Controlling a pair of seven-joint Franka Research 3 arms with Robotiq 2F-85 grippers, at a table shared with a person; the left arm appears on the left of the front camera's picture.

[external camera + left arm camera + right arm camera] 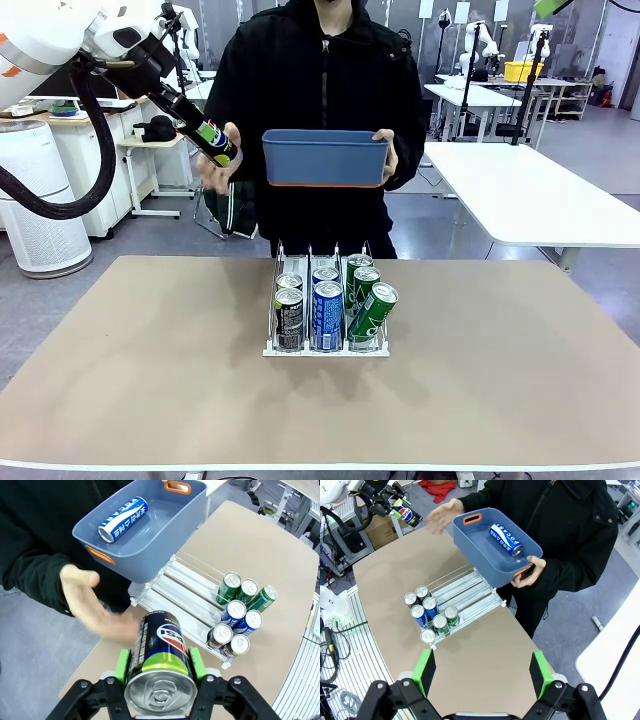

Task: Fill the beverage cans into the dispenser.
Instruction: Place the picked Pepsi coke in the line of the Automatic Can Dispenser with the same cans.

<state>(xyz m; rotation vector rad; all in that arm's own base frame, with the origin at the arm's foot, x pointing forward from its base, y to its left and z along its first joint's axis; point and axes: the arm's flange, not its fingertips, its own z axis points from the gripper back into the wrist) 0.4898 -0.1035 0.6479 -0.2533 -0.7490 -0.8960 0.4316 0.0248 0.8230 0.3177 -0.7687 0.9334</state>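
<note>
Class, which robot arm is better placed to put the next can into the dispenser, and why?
Left: the left gripper is shut on a dark can, while the right gripper hangs open, holding nothing, above the table.

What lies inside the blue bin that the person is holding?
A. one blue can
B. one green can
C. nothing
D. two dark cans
A: a single blue can lies on its side on the floor of the blue bin.
</note>
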